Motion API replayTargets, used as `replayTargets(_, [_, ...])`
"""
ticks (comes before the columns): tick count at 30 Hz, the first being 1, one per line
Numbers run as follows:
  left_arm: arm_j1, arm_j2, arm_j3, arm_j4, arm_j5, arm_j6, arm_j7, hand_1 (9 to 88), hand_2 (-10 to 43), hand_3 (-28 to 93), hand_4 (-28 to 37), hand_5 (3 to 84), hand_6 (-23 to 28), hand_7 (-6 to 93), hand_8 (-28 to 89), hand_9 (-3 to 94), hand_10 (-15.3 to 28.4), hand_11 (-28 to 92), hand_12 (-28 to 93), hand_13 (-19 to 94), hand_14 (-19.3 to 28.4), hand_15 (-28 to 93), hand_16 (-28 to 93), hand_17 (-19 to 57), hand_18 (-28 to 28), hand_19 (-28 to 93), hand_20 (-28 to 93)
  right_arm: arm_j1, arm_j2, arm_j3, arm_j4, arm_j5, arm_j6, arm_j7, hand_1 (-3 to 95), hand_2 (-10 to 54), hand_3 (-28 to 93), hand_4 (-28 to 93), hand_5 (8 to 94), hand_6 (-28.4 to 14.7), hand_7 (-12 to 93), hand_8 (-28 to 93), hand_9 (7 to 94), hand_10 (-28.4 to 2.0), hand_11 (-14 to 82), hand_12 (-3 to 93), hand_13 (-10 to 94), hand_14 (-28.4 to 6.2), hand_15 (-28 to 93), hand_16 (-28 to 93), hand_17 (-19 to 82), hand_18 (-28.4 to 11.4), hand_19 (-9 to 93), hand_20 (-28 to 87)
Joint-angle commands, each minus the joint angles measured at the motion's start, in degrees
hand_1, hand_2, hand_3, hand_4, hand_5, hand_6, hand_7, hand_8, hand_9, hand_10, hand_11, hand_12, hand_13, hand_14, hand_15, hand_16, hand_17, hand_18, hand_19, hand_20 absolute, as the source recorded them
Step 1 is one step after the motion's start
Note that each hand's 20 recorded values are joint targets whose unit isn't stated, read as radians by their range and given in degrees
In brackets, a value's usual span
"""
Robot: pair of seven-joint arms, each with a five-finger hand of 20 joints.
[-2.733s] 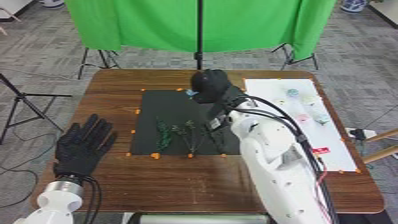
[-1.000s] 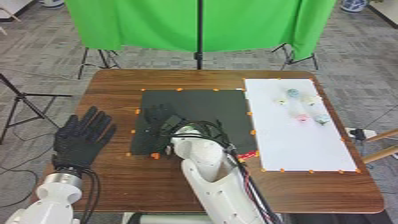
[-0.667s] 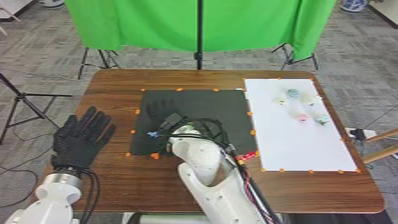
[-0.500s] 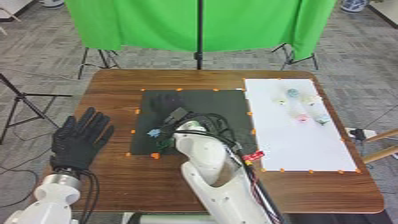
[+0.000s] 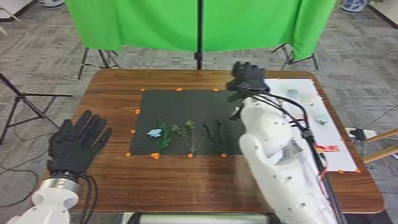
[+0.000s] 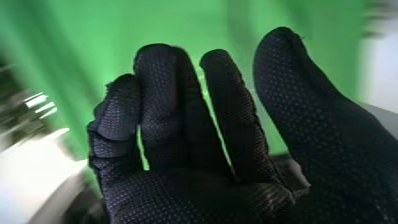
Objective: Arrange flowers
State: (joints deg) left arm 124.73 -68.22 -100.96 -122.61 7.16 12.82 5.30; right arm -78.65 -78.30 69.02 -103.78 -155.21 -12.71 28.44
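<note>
The black mat (image 5: 174,106) holds a blue flower (image 5: 155,132) and green stems (image 5: 163,143).

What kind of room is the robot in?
Probably a robot lab or test room: a green cloth hangs beyond the table, a black stand is at the left, and orange marks edge the black mat.

Impossible to read any text, number or sign. Visible, though: a small red tag (image 5: 327,148) beside the right arm (image 5: 266,132), nearer the robot than the fingers of the right hand (image 5: 247,76) and off to their right, bearing pale marks (far too tiny to make out, alas).
</note>
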Motion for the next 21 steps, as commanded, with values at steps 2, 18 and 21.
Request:
replayTargets(2, [2.68,-0.23,-0.98,-0.67,-0.80,0.97,0.90,32.3,13.7,73,-26.2,45.4,8.6,14.5,-9,38.9,14.1,19,13,30,14.5,39,-5,-3.7,13.3,31,16,-8.03,9.32,13.82,-0.43,4.50,-7.64,7.94,51.2,-9.5,78,-28,56.0,-8.0,15,-11,54.1,-21.7,16.4,16.4,47,-20.0,57,19,31,-27.6,85,41])
replayTargets(18, [1.20,-0.60,0.79,-0.08,-0.55,1.63,-0.62,32.3,14.2,73,-26.4,47.2,9.0,15.7,-9,39.4,14.2,20,13,30,14.5,39,-5,-3.6,13.2,31,16,-7.94,8.20,13.97,4.97,5.64,-12.18,10.66,57.6,-9.5,76,-28,54.6,-6.5,16,-11,52.4,-18.3,14.1,14.6,53,-16.3,47,19,33,-26.6,86,38])
replayTargets(21, [1.10,-0.61,0.94,-0.09,-0.43,1.39,-0.67,32.2,14.2,73,-26.3,47.2,9.0,15.9,-9,39.5,14.2,20,13,30,14.5,39,-5,-3.6,13.3,31,16,-8.90,8.22,13.28,5.98,4.79,-6.90,10.34,65.4,-9.5,65,-28,60.4,-5.2,18,-11,62.1,-17.6,18.6,19.9,58,-12.1,46,33,34,-25.3,88,39])
